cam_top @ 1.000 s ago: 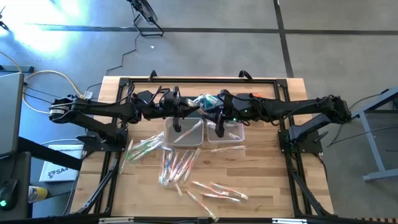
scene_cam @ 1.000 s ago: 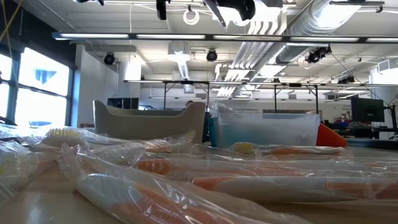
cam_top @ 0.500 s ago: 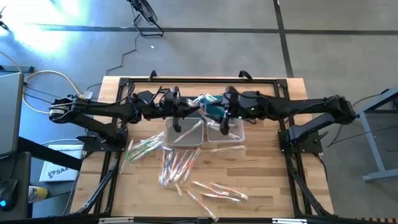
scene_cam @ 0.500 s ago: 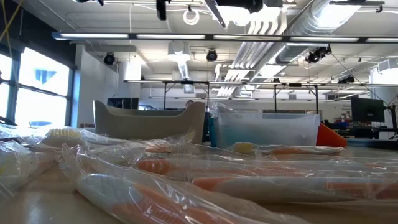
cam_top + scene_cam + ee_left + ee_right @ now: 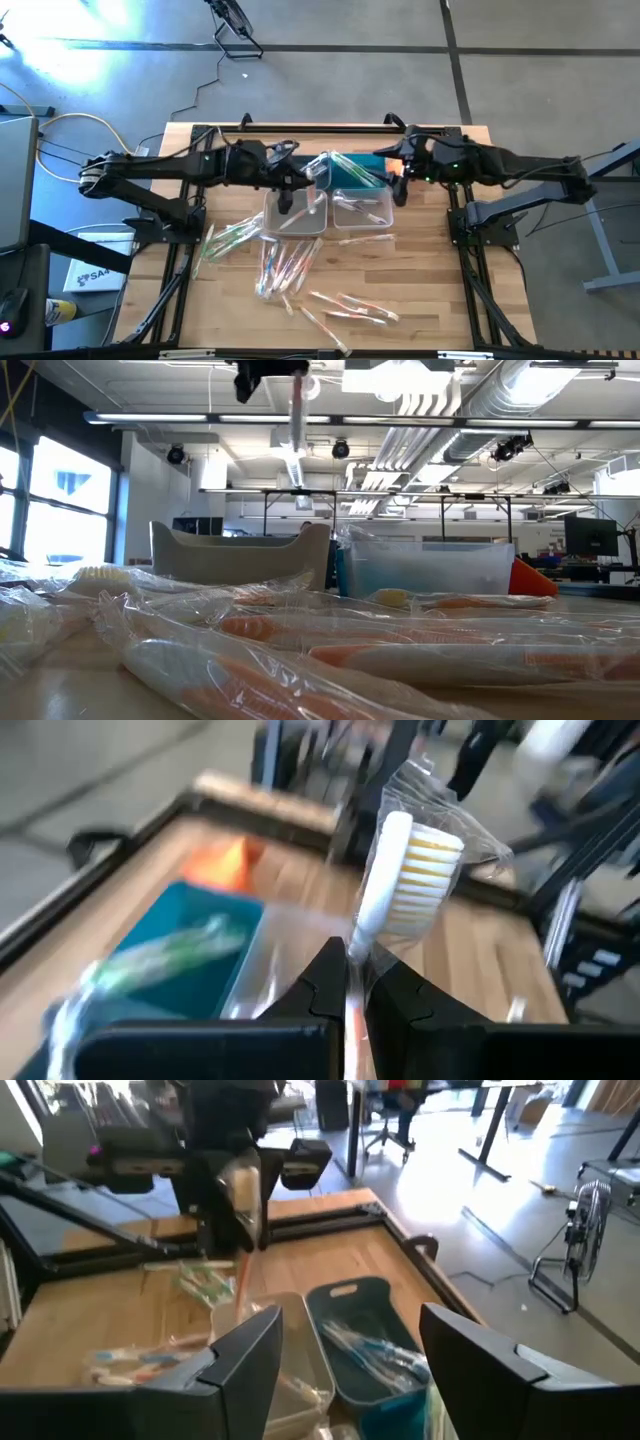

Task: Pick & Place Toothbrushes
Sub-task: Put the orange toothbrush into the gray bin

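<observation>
My left gripper [image 5: 355,982] is shut on one wrapped toothbrush [image 5: 405,870] with a whitish neck and pale bristles, high over the bins; it also shows as a pale strip [image 5: 297,415] in the low view. My right gripper [image 5: 350,1370] stands open with nothing between its fingers, drawn back near the table's far right [image 5: 397,170]. Loose wrapped toothbrushes [image 5: 285,265] lie in heaps on the wooden table [image 5: 440,300]. More toothbrushes lie in the teal bin [image 5: 365,1342]. My left gripper pinches the toothbrush's neck [image 5: 358,942], just under the bristle head, between its two fingers. The head in its clear wrapper stands up past the fingertips. The handle runs down behind the fingers. The toothbrush is lifted clear of bins and table.
Two clear bins [image 5: 268,215] [image 5: 390,222] stand side by side mid-table, with the teal bin [image 5: 350,178] behind them. An orange cloth [image 5: 225,860] lies by the far edge. More toothbrush heaps lie at the left [image 5: 228,238] and the near side [image 5: 350,308].
My left gripper has tipped up from pointing down over the left clear bin, and the toothbrush is now lower. My right gripper has drawn back from over the right clear bin toward the table's right edge and risen, passing out of the low view.
</observation>
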